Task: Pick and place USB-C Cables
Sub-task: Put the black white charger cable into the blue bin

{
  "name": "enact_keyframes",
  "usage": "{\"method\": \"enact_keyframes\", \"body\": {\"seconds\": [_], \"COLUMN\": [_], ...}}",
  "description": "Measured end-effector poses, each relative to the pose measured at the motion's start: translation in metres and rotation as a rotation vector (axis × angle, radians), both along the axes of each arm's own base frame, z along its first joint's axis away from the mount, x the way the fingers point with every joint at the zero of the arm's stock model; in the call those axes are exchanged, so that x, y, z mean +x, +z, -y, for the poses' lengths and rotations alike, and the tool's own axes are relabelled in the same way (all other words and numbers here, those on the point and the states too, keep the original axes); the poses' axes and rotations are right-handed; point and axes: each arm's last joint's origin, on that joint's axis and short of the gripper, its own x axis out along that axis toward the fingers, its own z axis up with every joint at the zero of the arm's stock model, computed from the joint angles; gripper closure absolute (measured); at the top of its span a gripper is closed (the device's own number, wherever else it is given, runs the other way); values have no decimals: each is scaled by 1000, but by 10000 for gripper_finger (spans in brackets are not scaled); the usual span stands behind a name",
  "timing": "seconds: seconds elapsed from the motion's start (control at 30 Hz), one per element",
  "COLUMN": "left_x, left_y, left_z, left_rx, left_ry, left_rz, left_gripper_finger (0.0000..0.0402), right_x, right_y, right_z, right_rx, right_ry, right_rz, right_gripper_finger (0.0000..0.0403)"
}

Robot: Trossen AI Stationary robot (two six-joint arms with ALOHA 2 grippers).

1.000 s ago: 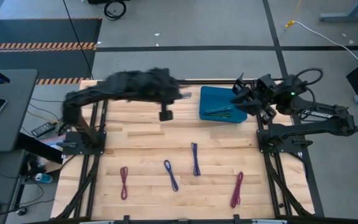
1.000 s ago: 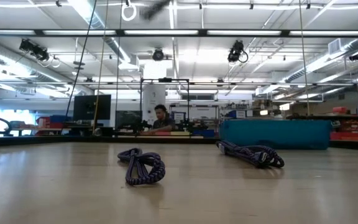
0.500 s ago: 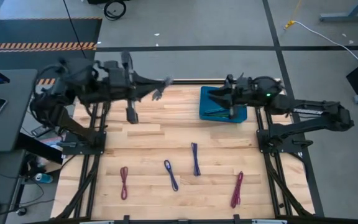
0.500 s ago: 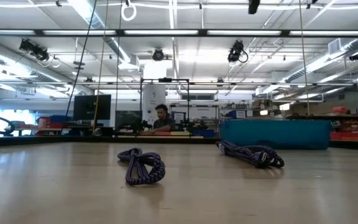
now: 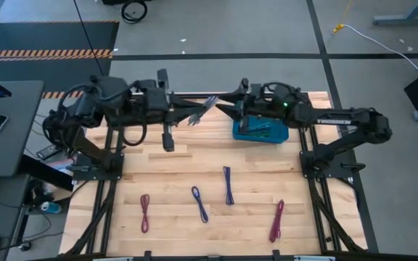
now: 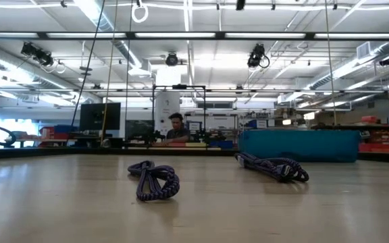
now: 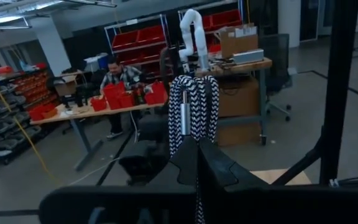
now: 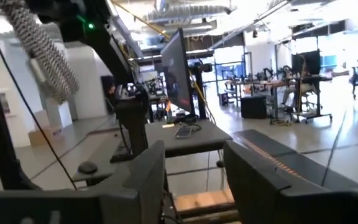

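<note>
A black-and-white braided USB-C cable (image 7: pixel 192 102), folded into a narrow bundle, is high above the table's far edge with my left gripper (image 7: pixel 196 163) shut on it. The high view has that gripper (image 5: pixel 197 114) and the cable (image 5: pixel 209 104) pointing toward my right gripper (image 5: pixel 223 110). My right gripper (image 8: pixel 194 168) stands open and empty just short of the cable (image 8: pixel 42 46), facing it. Maroon (image 5: pixel 144 212), two blue-purple (image 5: pixel 199 204) (image 5: pixel 228 185) and magenta (image 5: pixel 276 220) cables lie flat on the table's near half. My left gripper pinches the folded bundle between its two fingers, at the strands (image 7: pixel 194 142) just behind the silver plug. The fingers point about level and lie along the bundle. The looped end (image 7: pixel 194 84) sticks out past the fingertips, lifted clear of the table.
A teal bin (image 5: pixel 239 125) holding several cables stands at the table's far right, under my right arm; the low view has it (image 6: pixel 299 145) behind two blue-purple cables (image 6: pixel 155 179) (image 6: pixel 273 167). Beyond the table, people sit at workbenches.
My left gripper has risen from above the table's far middle and tipped up to about level, keeping the cable. My right gripper has moved from over the teal bin toward the table's left, up to the held cable.
</note>
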Motion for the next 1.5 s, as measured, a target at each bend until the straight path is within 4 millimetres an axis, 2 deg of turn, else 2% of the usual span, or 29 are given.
{"method": "enact_keyframes", "body": {"seconds": [0.17,0.33,0.47,0.73,0.87,1.23,1.5], "left_x": [0,0,0,0,0,0,14], "left_y": [-1,-2,-2,-5,-5,-5,-12], "left_z": [0,0,0,0,0,0,2], "left_rx": [-15,-21,-20,-15,-13,-18,-18], "left_ry": [-1,-1,-1,0,1,1,1], "left_rz": [-4,-14,-17,-47,-48,-43,-71], "left_gripper_finger": [401,401,401,401,401,401,401], "right_x": [23,43,51,41,38,42,42], "right_y": [19,25,31,47,51,46,49], "right_z": [3,2,-7,-33,-40,-37,-35], "right_rx": [-18,-38,-45,-86,-114,-123,-132], "right_ry": [44,110,179,323,343,308,302], "right_rz": [-15,-45,-56,-31,-20,-29,1], "right_gripper_finger": [198,183,180,180,180,180,180]}}
